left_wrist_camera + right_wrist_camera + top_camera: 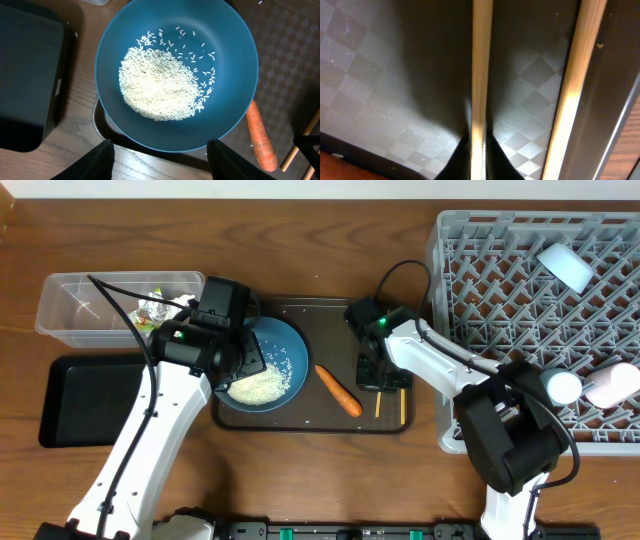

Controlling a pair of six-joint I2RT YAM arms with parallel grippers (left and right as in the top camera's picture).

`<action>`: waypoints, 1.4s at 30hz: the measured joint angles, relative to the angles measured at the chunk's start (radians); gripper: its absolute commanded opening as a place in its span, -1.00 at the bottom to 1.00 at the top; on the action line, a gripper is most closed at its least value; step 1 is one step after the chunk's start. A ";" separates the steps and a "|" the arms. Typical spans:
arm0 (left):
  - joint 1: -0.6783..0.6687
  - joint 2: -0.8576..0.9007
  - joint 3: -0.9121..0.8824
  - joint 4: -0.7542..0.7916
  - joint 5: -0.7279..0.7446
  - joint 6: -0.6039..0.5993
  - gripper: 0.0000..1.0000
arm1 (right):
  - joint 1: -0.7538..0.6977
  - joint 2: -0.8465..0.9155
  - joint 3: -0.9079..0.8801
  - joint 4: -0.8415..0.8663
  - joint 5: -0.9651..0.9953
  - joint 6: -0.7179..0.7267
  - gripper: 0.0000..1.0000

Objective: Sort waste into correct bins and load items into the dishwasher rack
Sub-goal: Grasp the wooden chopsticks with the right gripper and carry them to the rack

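Two chopsticks fill the right wrist view. One chopstick (481, 75) runs from 12 to 6 o'clock, and the right gripper (479, 157) has its dark fingertips pressed tight against both of its sides. The second chopstick (575, 75) lies free at its 3 o'clock, beside the raised edge of the brown tray (380, 75) that both rest on.

In the left wrist view, the left gripper (161, 162) hangs over the blue plate (227, 55). Its fingers (97, 162) are spread wide apart and hold nothing, with the plate's near rim showing between them. The heap of rice (160, 85) sits on the plate, with loose grains scattered towards 2 o'clock. The carrot (261, 140) lies on the brown tray at the plate's 4 o'clock, just beside its rim.

From overhead, the plate takes the brown tray's 9 o'clock end. The clear tub (60, 305) stands at 10 o'clock with foil and wrapper scraps (158, 308) inside it, and the black tray (85, 400) is just below it at 9 o'clock. The grey rack (500, 300) takes up the 3 o'clock side. It holds a pale blue bowl (566, 266) near its top, and a pink cup (612, 385) and a light cup (563, 387) lower down.
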 measured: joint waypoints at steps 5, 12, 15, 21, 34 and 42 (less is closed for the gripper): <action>0.000 0.000 0.000 0.000 0.000 0.000 0.21 | 0.000 0.000 0.000 -0.003 0.003 0.003 -0.98; 0.000 0.000 0.000 0.002 0.000 0.006 0.21 | 0.000 0.000 0.001 -0.001 0.003 -0.007 -0.98; 0.000 0.000 0.000 0.002 0.000 0.013 0.21 | -0.001 -0.003 0.011 -0.040 0.004 -0.035 -0.98; 0.000 0.000 0.000 0.003 0.000 0.019 0.21 | -0.039 -0.124 0.092 -0.090 0.006 -0.179 -0.98; 0.000 0.000 0.000 0.004 0.000 0.019 0.21 | -0.315 -0.380 0.132 -0.283 0.187 -0.395 -0.98; 0.000 0.000 0.000 0.004 0.000 0.019 0.22 | -0.364 -0.378 -0.008 -0.206 0.140 -0.421 -0.98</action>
